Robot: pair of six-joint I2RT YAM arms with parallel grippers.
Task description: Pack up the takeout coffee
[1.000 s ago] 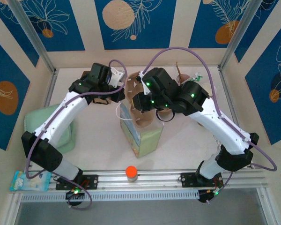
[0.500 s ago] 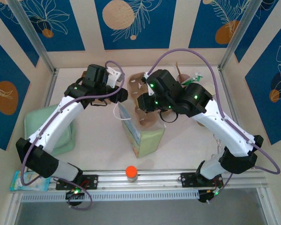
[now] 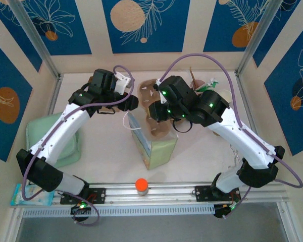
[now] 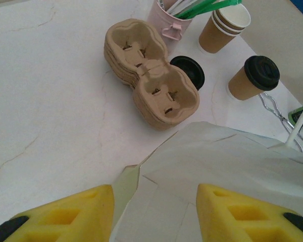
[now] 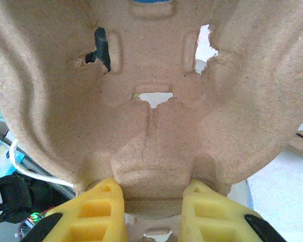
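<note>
- From above: has let go of the paper bag [image 3: 156, 148] with the left gripper [image 3: 127, 102], now parted and raised slightly, after pinching shut at the bag's mouth a second ago.
- Same view: holds a cup carrier [image 3: 159, 128] in the right gripper [image 3: 157, 113] at the bag's open mouth, seemingly partly inside. Bag upright in mid-tabletop [image 3: 106, 146], no longer steadied on its left side.
- Left wrist: yellow fingers [image 4: 65, 214] well apart, gripping nothing, with the bag's pale rim below and between them. Beyond, on the tabletop: a stack of spare carriers [image 4: 151, 75], a loose lid [image 4: 188, 71] and a lidded coffee cup [image 4: 252, 78].
- Right wrist: clamped on the carrier's middle, between its two cup wells, moulded pulp close against the lens.
- Judged from this: is closing the left gripper again to hold the bag's rim while the carrier goes in. Coffee cup not yet packed.
</note>
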